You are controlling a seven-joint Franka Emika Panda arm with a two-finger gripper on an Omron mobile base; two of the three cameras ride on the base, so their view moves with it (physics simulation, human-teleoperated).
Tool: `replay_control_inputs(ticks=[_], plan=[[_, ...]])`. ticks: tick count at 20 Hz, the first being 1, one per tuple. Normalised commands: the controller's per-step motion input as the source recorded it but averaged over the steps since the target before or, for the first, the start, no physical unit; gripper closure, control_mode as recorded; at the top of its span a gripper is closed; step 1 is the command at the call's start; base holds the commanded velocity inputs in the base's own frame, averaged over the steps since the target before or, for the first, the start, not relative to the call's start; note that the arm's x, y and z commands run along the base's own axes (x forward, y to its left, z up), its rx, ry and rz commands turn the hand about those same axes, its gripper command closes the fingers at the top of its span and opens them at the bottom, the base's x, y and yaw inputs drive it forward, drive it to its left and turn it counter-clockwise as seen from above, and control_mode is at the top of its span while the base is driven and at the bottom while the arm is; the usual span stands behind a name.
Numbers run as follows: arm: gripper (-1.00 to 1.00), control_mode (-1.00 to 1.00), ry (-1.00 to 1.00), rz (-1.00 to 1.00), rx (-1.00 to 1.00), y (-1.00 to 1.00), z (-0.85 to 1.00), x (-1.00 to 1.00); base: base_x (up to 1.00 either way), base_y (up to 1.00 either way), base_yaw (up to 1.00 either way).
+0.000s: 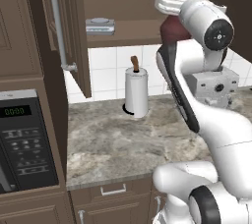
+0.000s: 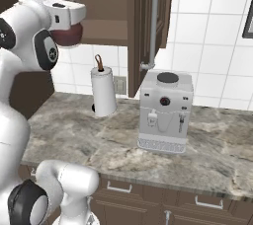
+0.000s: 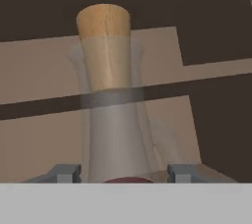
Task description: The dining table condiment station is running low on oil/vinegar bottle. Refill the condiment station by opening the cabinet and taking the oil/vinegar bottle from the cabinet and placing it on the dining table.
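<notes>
Inside the open cabinet (image 1: 64, 31) I saw the oil/vinegar bottle (image 3: 110, 95), dark-red belly, clear neck, tan cork, gripper (image 3: 118, 173) open round it.

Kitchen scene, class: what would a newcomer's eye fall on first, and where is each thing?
The white arm's gripper reaches up into the open cabinet, its tips on either side of the oil/vinegar bottle with the tan cork. Below, a paper-towel roll stands on the marbled counter against the tiled wall, with a white coffee machine to its right.
</notes>
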Motion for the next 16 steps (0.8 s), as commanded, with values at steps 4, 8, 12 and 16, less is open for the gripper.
replay_control_inputs(ticks=[4,8,12,16], plan=[[1.0,-1.0,0.23,0.0,0.0,0.0,-1.0,-1.0,0.0,0.0,0.0],[1.0,-1.0,0.18,0.0,0.0,-0.21,-0.81,-0.82,0.0,0.0,0.0],[1.0,-1.0,0.0,-0.02,0.0,-0.06,0.0,-0.02,0.0,0.0,0.0],[1.0,-1.0,0.0,0.0,0.0,0.0,0.0,0.0,0.0,0.0,0.0]])
